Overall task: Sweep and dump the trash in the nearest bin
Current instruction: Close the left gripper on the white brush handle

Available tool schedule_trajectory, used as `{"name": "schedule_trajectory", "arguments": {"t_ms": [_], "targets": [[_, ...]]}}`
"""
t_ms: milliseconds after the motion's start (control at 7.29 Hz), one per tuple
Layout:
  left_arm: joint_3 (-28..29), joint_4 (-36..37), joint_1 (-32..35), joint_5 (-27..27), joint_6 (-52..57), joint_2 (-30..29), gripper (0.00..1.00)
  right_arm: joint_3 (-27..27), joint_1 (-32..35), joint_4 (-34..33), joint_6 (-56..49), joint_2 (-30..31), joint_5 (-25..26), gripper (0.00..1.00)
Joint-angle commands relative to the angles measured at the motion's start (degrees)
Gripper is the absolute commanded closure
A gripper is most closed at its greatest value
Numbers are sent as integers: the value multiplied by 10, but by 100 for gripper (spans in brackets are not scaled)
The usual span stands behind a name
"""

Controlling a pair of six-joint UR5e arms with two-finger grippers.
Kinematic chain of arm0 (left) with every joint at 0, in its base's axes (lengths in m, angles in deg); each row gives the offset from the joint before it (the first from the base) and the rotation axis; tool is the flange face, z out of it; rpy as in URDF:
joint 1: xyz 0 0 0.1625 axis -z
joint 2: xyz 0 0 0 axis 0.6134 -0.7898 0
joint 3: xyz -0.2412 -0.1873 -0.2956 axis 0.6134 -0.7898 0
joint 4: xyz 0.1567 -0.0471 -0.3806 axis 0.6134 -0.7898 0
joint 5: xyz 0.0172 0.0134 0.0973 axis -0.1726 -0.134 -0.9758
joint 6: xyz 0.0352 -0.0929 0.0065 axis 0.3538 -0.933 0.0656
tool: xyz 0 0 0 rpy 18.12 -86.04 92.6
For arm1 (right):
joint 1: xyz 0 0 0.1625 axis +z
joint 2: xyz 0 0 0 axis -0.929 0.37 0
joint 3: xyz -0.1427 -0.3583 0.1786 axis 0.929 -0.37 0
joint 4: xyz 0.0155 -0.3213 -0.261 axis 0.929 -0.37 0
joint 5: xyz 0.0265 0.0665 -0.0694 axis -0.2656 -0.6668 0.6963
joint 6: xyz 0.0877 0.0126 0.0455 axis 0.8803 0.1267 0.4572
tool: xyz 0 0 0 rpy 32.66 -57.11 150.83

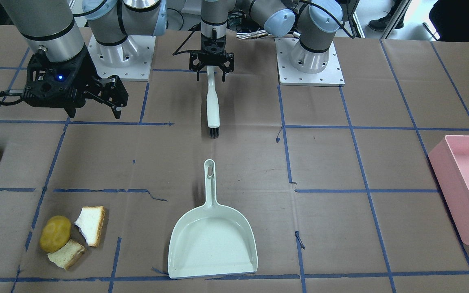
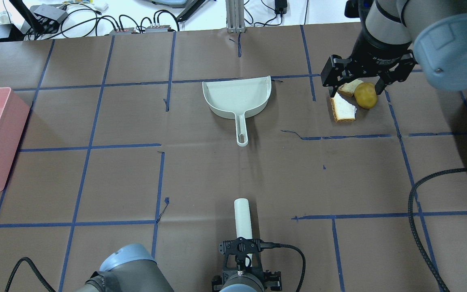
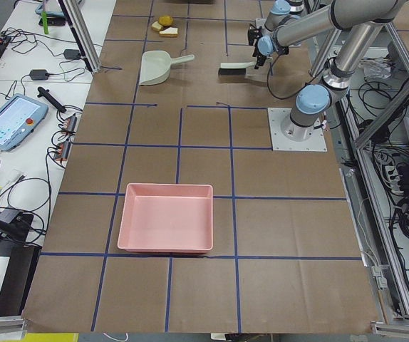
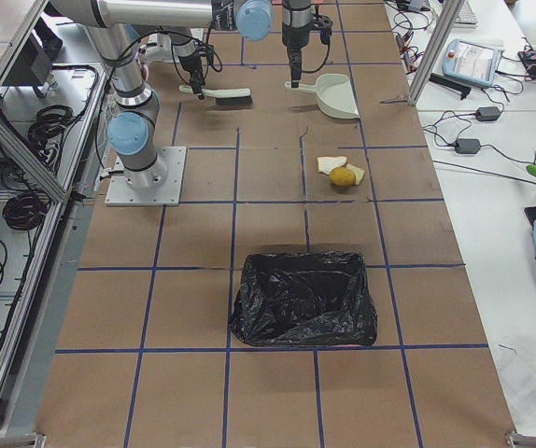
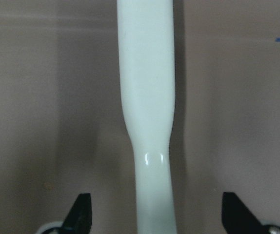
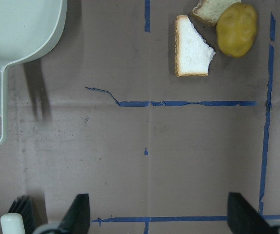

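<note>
The trash lies together on the brown table: a yellow-brown potato-like lump [image 1: 55, 233] and two torn bread pieces [image 1: 92, 225] [image 1: 66, 253]. It also shows in the right wrist view: the lump [image 6: 236, 29] and a bread piece [image 6: 191, 51]. A pale green dustpan [image 1: 212, 240] lies empty mid-table, its handle pointing at the robot. A white brush [image 1: 213, 106] with black bristles lies near the robot. My left gripper [image 1: 214, 75] is open, its fingers on either side of the brush handle [image 5: 147, 97]. My right gripper [image 1: 96, 108] is open and empty, held high above the table.
A pink bin [image 1: 466, 191] stands at the table end on my left. A bin lined with a black bag [image 4: 303, 299] stands at the end on my right, closer to the trash. Blue tape lines grid the table. A black cable [image 2: 416, 194] hangs at my right.
</note>
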Motion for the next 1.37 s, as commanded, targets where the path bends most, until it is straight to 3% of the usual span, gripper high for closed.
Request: {"name": "schedule_trajectory", "arguments": {"t_ms": [0, 274, 549, 823, 1235], "targets": [[1, 0, 4, 0, 3, 0, 33, 0, -1, 0, 0, 0, 0, 0], [0, 0, 4, -1, 3, 2, 51, 0, -1, 0, 0, 0, 0, 0], [-2, -1, 5, -1, 4, 5, 75, 0, -1, 0, 0, 0, 0, 0], [-2, -1, 6, -3, 4, 11, 87, 0, -1, 0, 0, 0, 0, 0], [7, -21, -4, -6, 6, 45, 94, 0, 0, 0, 0, 0, 0, 0]]}}
